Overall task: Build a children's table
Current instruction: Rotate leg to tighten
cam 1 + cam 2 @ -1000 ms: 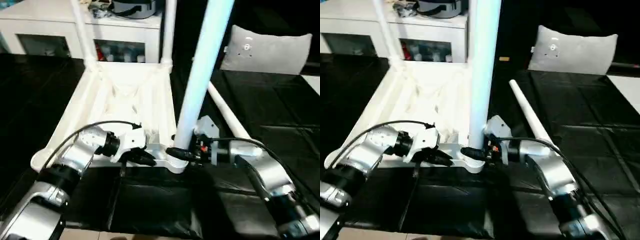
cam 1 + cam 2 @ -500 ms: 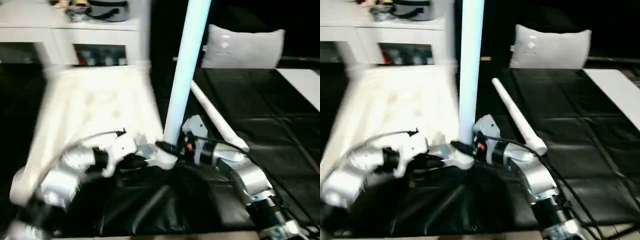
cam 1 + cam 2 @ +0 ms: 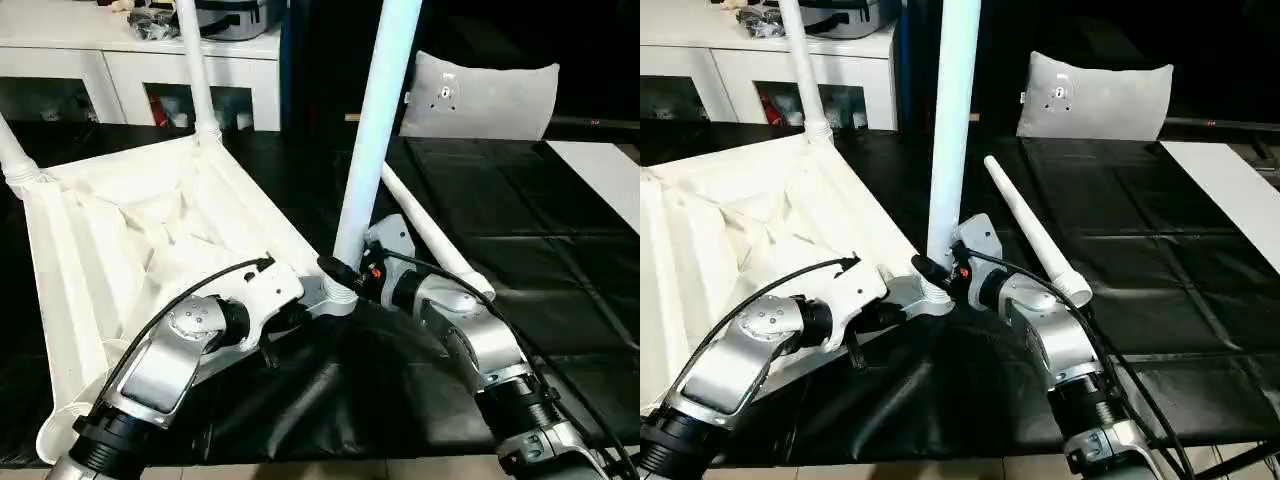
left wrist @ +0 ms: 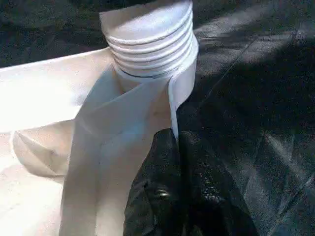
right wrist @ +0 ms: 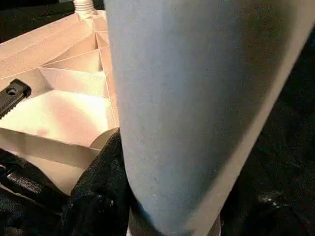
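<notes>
1. My left end effector is clenched on the white plastic ribbed tabletop, centre-left, steadying its corner socket.
2. My right end effector grips the upright white tube leg, mid-frame, to seat it.

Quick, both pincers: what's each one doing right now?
Left pincer: shut on the tabletop rib beside the corner socket.
Right pincer: closed around the upright leg.
</notes>
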